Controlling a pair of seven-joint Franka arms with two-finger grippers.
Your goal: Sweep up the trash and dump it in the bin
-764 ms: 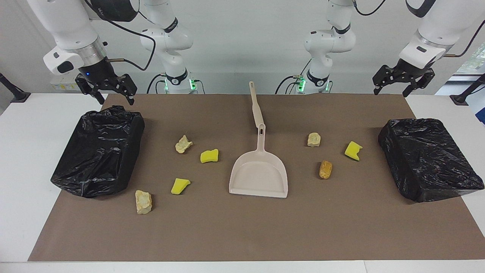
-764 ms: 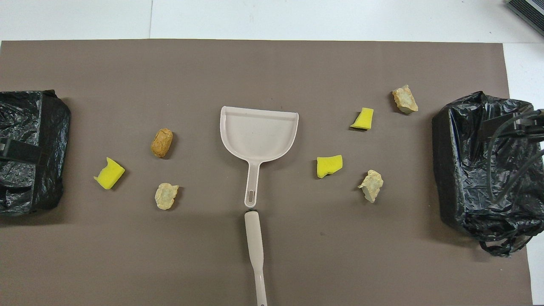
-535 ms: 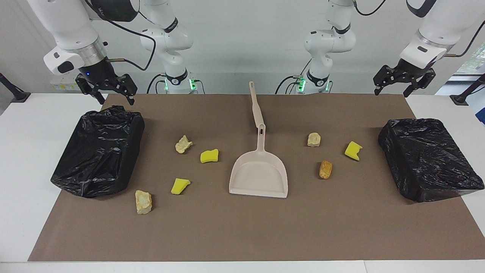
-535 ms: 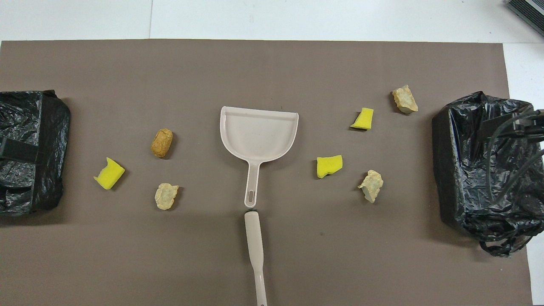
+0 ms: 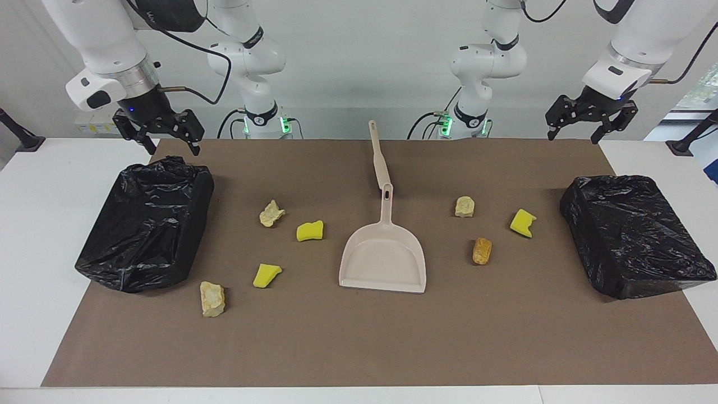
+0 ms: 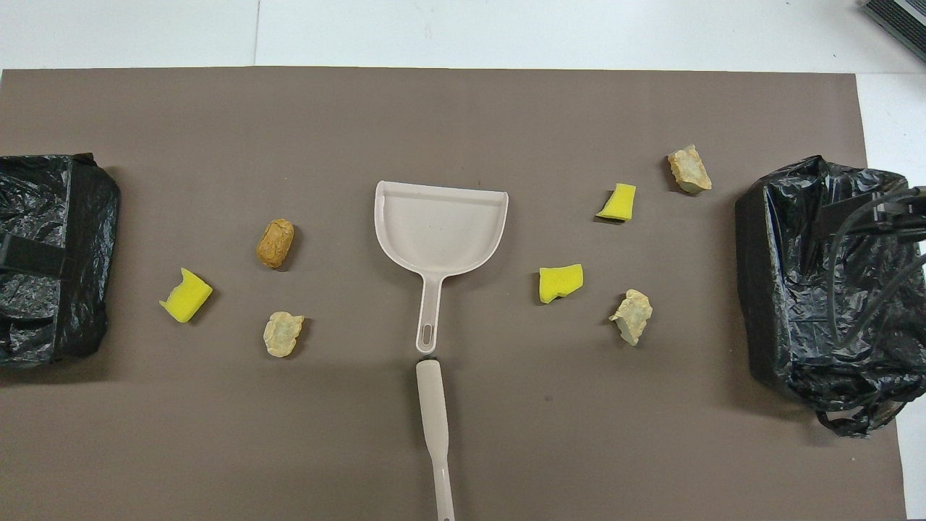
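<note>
Fingers (image 5: 548, 132) of both arms spread, holding nothing.

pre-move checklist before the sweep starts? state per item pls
1. Left gripper open, empty, raised over the table edge by the bin at its end: ok.
2. Right gripper open, empty, above the other bin: ok.
3. Dustpan flat on the mat, handle toward the robots: ok.
4. Brush free, end to end with the dustpan handle: ok.
5. Trash: all seven pieces loose on the mat, none in the pan: ok.
6. Bin mouths open: cannot tell.
</note>
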